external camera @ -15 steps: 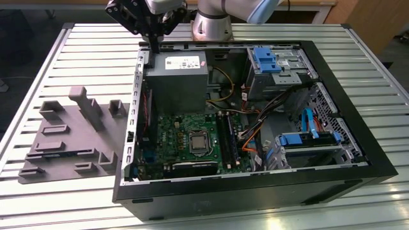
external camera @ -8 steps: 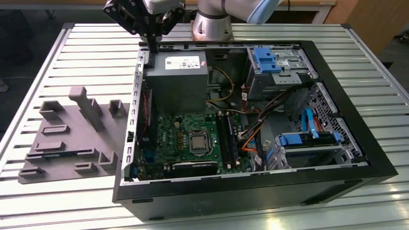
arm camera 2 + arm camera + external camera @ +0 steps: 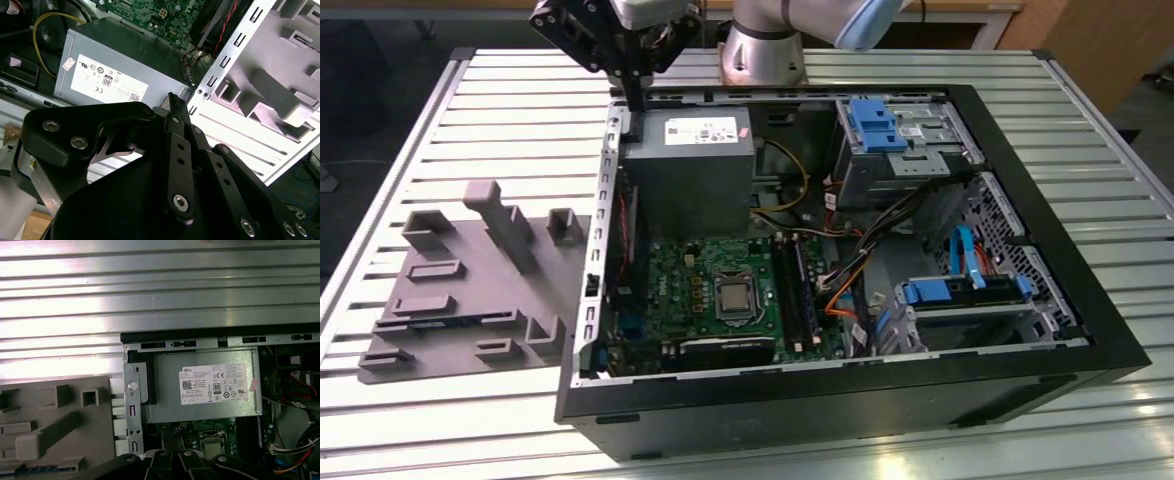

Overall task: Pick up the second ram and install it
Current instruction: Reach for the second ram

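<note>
**Ana:** Gripper (image 3: 636, 98) hangs over the back corner of the case (image 3: 854, 400), just above the power supply (image 3: 687, 170). Its fingers look pressed together with nothing between them.

**Ben:** And the second ram (image 3: 30, 471)?

**Ana:** I take it to be the bluish strip lying flat in the grey tray (image 3: 467, 310), outside the case and well apart from the gripper.

**Ben:** What could go wrong?

**Ana:** The stick lies low among the tray's upright blocks (image 3: 507, 230). Fingers arriving slightly off could strike a block or pinch the board askew. A tilted stick would probably bind in the slot rails (image 3: 794, 290) on the motherboard (image 3: 680, 280) rather than seat. The cables (image 3: 854, 290) also run close beside those rails and could snag. The case's metal wall sits right by the fingertips too, so a careless descent might clip it.

**Ben:** Anything you can't make out?

**Ana:** Plenty. In the first wrist view the stick is cut off at the picture's edge, so I can't judge its full length or how it rests. In the exterior view it is barely a sliver. I can't tell whether the rail latches stand open, or whether a stick already sits in one rail.
</note>
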Motion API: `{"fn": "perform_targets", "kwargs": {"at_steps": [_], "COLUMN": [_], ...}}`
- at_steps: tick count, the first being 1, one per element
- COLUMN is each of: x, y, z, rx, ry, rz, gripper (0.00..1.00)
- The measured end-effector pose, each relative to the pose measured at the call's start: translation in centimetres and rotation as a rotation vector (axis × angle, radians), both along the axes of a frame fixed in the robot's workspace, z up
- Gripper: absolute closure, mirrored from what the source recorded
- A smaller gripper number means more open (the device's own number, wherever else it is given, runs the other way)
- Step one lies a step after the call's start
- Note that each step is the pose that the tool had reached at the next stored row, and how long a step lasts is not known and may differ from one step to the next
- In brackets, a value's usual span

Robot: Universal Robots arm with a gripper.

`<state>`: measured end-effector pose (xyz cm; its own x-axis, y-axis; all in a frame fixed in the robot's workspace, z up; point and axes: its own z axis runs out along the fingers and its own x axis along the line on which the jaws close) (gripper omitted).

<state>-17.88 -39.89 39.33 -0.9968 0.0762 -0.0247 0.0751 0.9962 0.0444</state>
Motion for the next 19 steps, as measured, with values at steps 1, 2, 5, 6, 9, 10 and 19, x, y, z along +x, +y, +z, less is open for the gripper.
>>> {"fn": "perform_targets", "kwargs": {"at_steps": [1,2,5,6,9,10,19], "x": [-0.06,-0.11,-0.3,-0.35,-0.53,-0.58,-1.0], "y": [0.0,0.0,0.0,0.0,0.0,0.0,0.0], "z": [0.0,-0.01,0.0,0.0,0.0,0.0,0.0], "rx": [0.0,0.0001,0.0,0.0,0.0,0.0,0.0001], "ry": [-0.0001,-0.0001,-0.0001,-0.0001,-0.0001,0.0,-0.0001], "rz": [0.0,0.0,0.0,0.0,0.0,0.0,0.0], "gripper": [0.89,0.89,0.89,0.89,0.89,0.89,0.89]}}
